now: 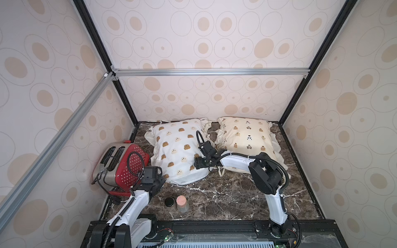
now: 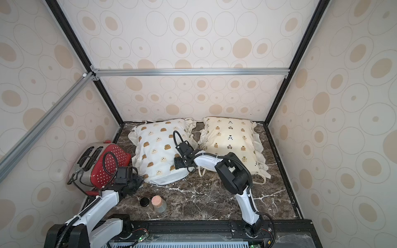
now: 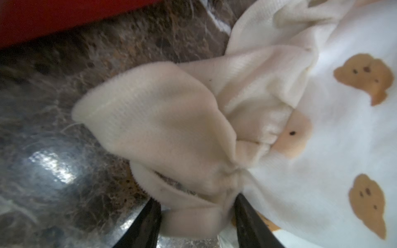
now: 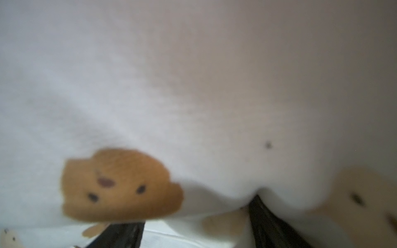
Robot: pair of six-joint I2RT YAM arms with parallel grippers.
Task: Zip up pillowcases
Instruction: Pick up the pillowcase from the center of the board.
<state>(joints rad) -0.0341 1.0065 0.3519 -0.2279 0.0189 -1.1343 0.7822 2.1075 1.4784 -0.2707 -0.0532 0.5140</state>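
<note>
Across the dark brown marbled desk (image 1: 225, 199): white stuffed ruffle-edged pillowcase with brown and cream blob faces (image 1: 178, 148) at 11 o'clock, cream-yellow bear-print pillowcase (image 1: 245, 133) at 1 o'clock, near each other. Presses the right claw (image 4: 198, 210), spread wide and empty, into the white one's 4 o'clock flank, seemingly as an anchor. Straddles the cream corner ruffle (image 3: 154, 120) at 7 o'clock with the left claw (image 3: 196, 198), half-wide; cannot tell whether pinched. Probably meant to tauten the near edge for zipping.

White pillowcase (image 1: 178, 148), brown-cream blobs; cream-yellow pillowcase (image 1: 247, 133), bears; red dotted toaster (image 1: 122, 179).
</note>
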